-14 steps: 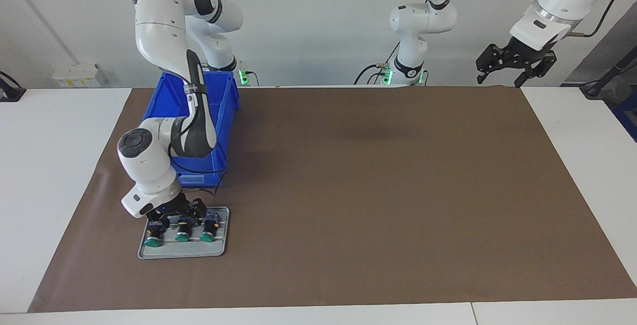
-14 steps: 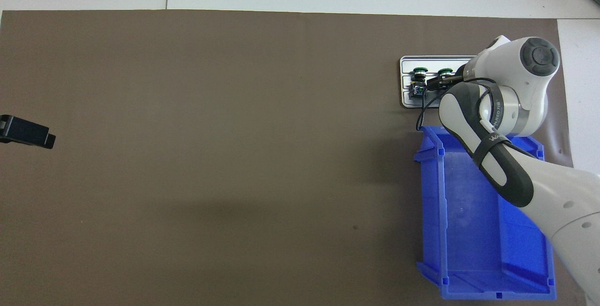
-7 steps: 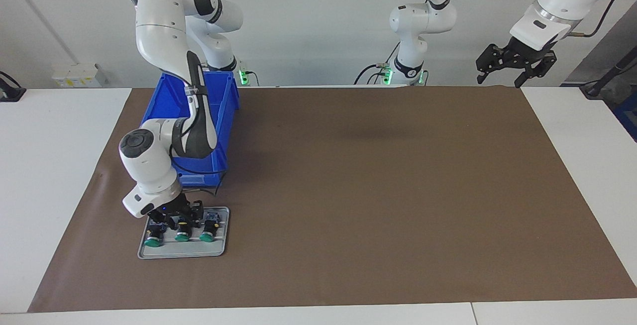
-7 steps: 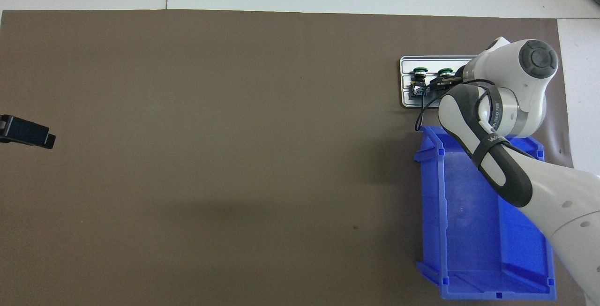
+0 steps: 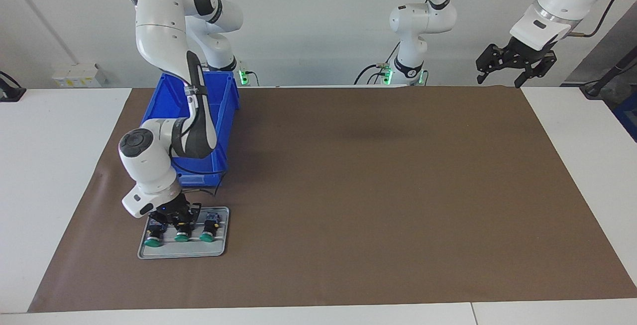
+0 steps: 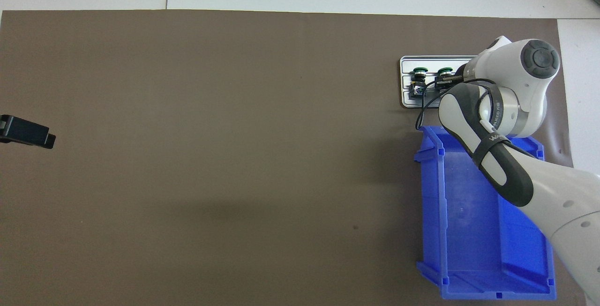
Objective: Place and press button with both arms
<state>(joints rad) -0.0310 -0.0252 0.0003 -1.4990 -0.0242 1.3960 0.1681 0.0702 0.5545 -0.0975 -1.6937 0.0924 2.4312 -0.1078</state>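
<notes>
Three green-capped buttons lie in a row on a grey tray (image 5: 184, 251). My right gripper (image 5: 177, 218) is down on the tray, its fingers drawn in around the black body of the middle button (image 5: 181, 237). The other two (image 5: 152, 242) (image 5: 207, 237) lie on either side of it. In the overhead view the middle button (image 6: 444, 70) and one neighbour (image 6: 419, 69) show on the tray (image 6: 405, 102); the right arm covers the third. My left gripper (image 5: 515, 63) hangs open and holds nothing, high over the left arm's end of the table, where that arm waits.
A blue bin (image 5: 169, 101) stands just nearer to the robots than the tray, partly under the right arm. A brown mat (image 5: 373, 190) covers the table, with white tabletop at both ends. A black cable hangs from the right wrist by the bin's corner.
The right gripper's fingers have drawn together around the middle button and the wrist has sunk slightly toward the tray. The left arm has stayed still.
</notes>
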